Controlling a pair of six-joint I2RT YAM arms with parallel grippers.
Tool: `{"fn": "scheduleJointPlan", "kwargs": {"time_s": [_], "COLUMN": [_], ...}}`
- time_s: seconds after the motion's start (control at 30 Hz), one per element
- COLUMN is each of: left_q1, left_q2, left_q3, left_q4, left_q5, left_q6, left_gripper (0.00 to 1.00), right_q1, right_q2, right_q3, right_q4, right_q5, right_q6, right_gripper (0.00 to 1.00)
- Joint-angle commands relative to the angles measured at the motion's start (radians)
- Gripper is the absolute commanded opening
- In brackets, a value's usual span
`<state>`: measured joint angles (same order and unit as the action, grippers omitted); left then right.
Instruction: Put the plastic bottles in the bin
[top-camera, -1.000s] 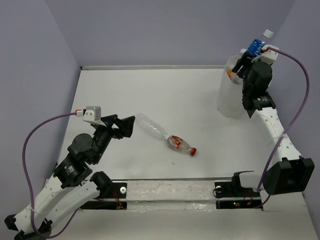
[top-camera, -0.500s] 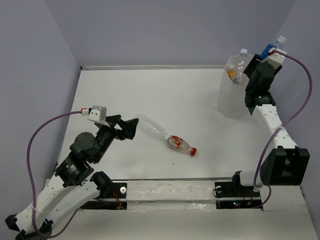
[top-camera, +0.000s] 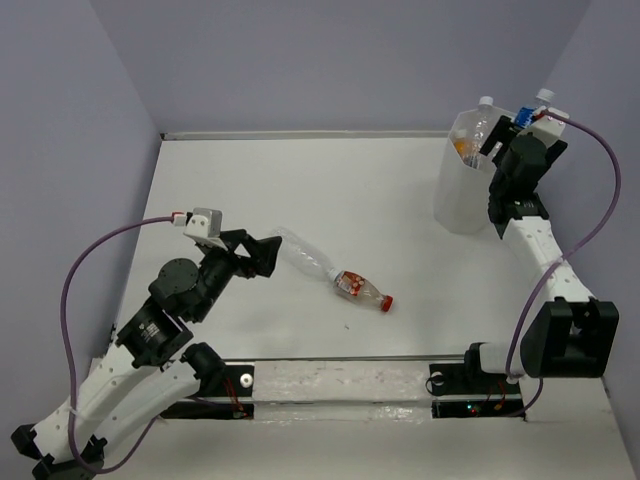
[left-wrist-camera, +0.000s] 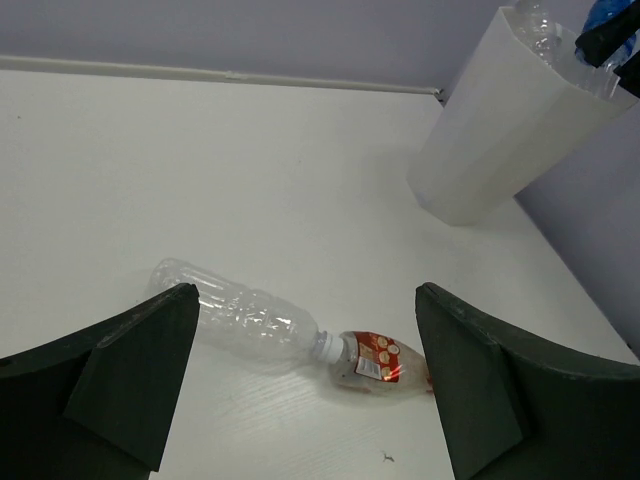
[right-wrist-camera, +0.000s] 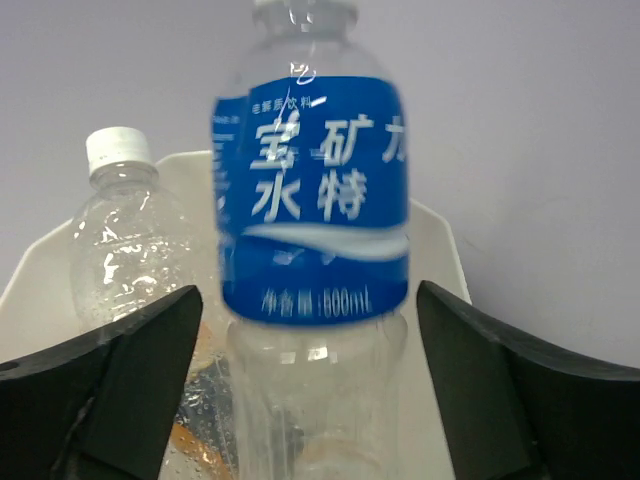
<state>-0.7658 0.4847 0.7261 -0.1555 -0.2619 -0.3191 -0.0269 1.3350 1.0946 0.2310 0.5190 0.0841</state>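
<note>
Left arm (top-camera: 165, 300): still stretched forward, high over the desk (top-camera: 350, 190)
Left claw (top-camera: 270, 255): spread wide, empty, well above clear bottle (top-camera: 300, 255)
Red-labelled bottle (top-camera: 362, 289): lying beyond, end to end
Right claw (right-wrist-camera: 305, 290): raised over bin (top-camera: 455, 200), parted, not touching blue-labelled bottle (right-wrist-camera: 312, 200)
Bin: holds white-capped bottle (right-wrist-camera: 125, 240)

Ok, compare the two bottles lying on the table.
The clear bottle has no label and a white cap; the red-labelled bottle has a red cap. The clear bottle is longer than the red-labelled bottle. The clear bottle lies nearer the open left gripper than the red-labelled bottle. Both lie on their sides, end to end on the table, outside the bin.
</note>
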Motion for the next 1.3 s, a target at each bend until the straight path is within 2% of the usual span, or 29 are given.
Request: {"fn": "scheduleJointPlan", "kwargs": {"time_s": [0.0, 0.27, 0.43, 0.53, 0.73, 0.77, 0.83, 1.0, 1.07, 1.13, 1.27], "left_q1": [0.013, 0.034, 0.056, 0.066, 0.095, 0.105, 0.121, 0.143, 0.145, 0.143, 0.143], "left_q2": [0.025, 0.075, 0.120, 0.156, 0.268, 0.306, 0.343, 0.413, 0.454, 0.495, 0.641], "left_q3": [0.001, 0.004, 0.009, 0.013, 0.025, 0.029, 0.030, -0.022, -0.048, -0.053, -0.044], "left_q4": [0.037, 0.028, 0.016, 0.005, -0.015, -0.015, -0.018, 0.081, 0.137, 0.148, 0.188], "left_q5": [0.013, 0.016, 0.016, 0.020, 0.036, 0.049, 0.061, 0.095, 0.090, 0.093, 0.087], "left_q6": [0.011, -0.011, -0.035, -0.052, -0.129, -0.165, -0.210, -0.375, -0.417, -0.461, -0.500], "left_gripper": [0.99, 0.99, 0.99, 0.99, 0.99, 0.99, 0.99, 0.99, 0.99, 0.99, 0.99], "right_q1": [-0.007, -0.007, -0.007, -0.007, 0.028, 0.068, 0.129, 0.394, 0.447, 0.491, 0.616], "right_q2": [-0.039, -0.085, -0.212, -0.302, -0.372, -0.376, -0.375, -0.315, -0.295, -0.275, -0.205], "right_q3": [0.010, 0.067, 0.034, -0.002, -0.019, -0.033, -0.053, -0.125, -0.171, -0.191, -0.219], "right_q4": [-0.007, -0.081, -0.157, -0.206, -0.326, -0.347, -0.364, -0.433, -0.438, -0.458, -0.499], "right_q5": [-0.010, -0.020, -0.086, -0.198, -0.561, -0.644, -0.704, -0.741, -0.757, -0.780, -0.786], "right_q6": [-0.001, 0.031, 0.134, 0.192, 0.255, 0.261, 0.247, 0.169, 0.152, 0.123, 0.083], "right_gripper": [0.98, 0.99, 0.96, 0.96, 0.93, 0.92, 0.88, 0.82, 0.80, 0.81, 0.93]}}
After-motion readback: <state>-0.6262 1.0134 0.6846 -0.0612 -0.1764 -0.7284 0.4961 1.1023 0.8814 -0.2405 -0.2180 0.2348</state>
